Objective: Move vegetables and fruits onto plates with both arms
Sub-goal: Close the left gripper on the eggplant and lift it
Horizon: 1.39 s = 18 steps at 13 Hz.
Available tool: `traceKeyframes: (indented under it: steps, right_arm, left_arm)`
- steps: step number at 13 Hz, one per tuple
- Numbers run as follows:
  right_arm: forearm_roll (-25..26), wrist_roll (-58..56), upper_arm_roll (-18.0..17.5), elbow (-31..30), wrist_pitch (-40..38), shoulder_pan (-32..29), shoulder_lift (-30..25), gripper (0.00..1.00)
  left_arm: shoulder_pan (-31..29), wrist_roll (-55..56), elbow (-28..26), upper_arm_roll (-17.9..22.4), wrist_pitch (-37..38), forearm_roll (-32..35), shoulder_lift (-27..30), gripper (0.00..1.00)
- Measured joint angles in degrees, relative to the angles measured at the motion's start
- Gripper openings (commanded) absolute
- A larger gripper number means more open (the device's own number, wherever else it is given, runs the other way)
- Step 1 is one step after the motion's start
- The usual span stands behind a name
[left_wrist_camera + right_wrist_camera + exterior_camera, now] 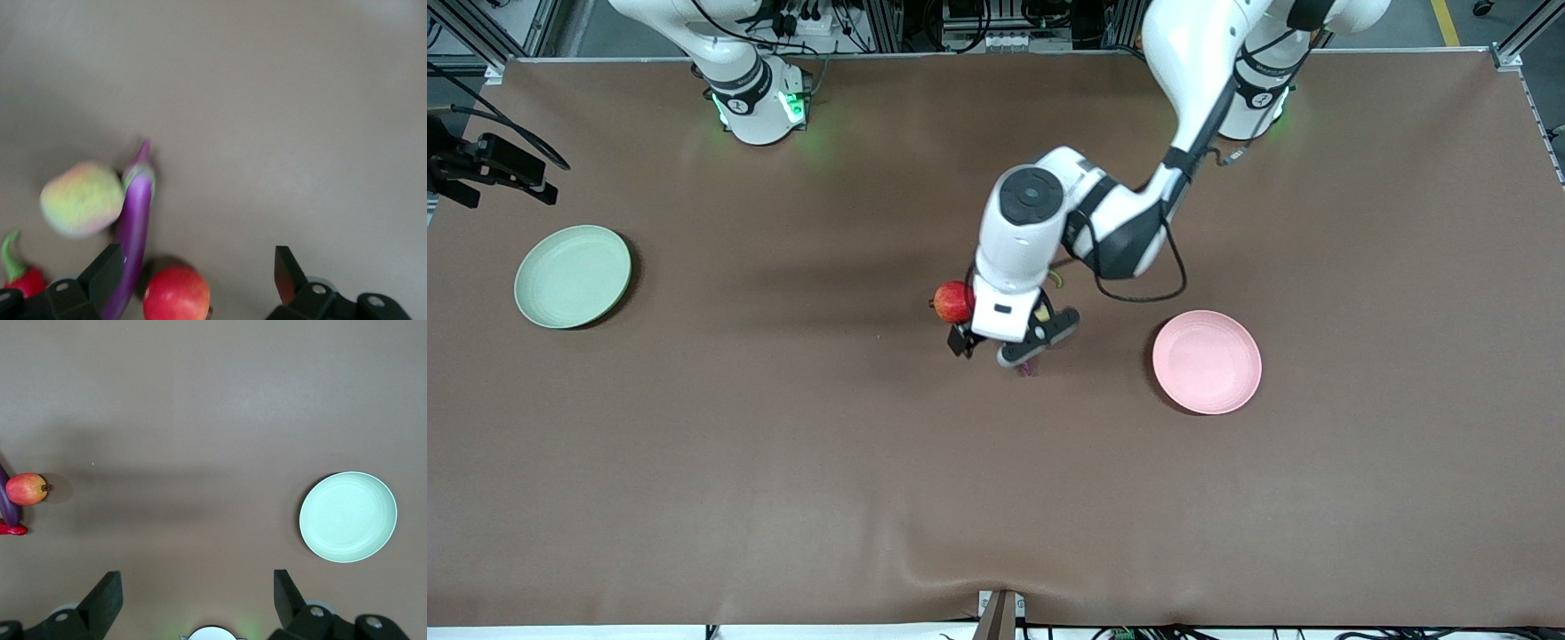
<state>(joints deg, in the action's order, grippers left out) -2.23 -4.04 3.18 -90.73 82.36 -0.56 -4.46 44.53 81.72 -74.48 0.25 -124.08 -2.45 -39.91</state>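
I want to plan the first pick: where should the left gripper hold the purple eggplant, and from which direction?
Probably at the mid-body of the purple eggplant, from straight above, with the open left gripper closing across its narrow width. It lies flat and is long and slim; the yellow-green fruit sits close beside its stem end.

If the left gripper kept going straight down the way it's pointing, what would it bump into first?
Probably the red fruit: the open left gripper points down at the table with that fruit between its fingers, nearer one of them, and the eggplant beside it. How high it hangs is unclear.
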Motion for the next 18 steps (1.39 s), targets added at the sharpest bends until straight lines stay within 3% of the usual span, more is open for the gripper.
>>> traceKeyframes:
  steps: [6,10,14,18]
  right_arm:
    - [0.18,0.0,0.17,-0.04,-1.15,-0.14,1.88,1.0]
    - [0.19,0.0,0.23,-0.03,-1.16,-0.29,3.57,1.0]
    - [0.2,0.0,0.96,0.02,-1.21,-0.34,3.59,1.0]
    - [0.2,-0.01,1.04,0.02,-1.23,-0.34,3.59,1.0]
  left_arm:
    - [-1.19,15.87,-1.89,0.86,0.79,0.0,-1.67,1.0]
    - [-0.07,19.8,-2.69,-0.22,0.88,-0.37,-4.24,1.0]
    - [4.72,24.39,-6.09,-0.49,1.13,-0.57,-5.76,1.0]
    - [4.12,24.4,-7.25,-0.09,1.13,-0.57,-7.25,1.0]
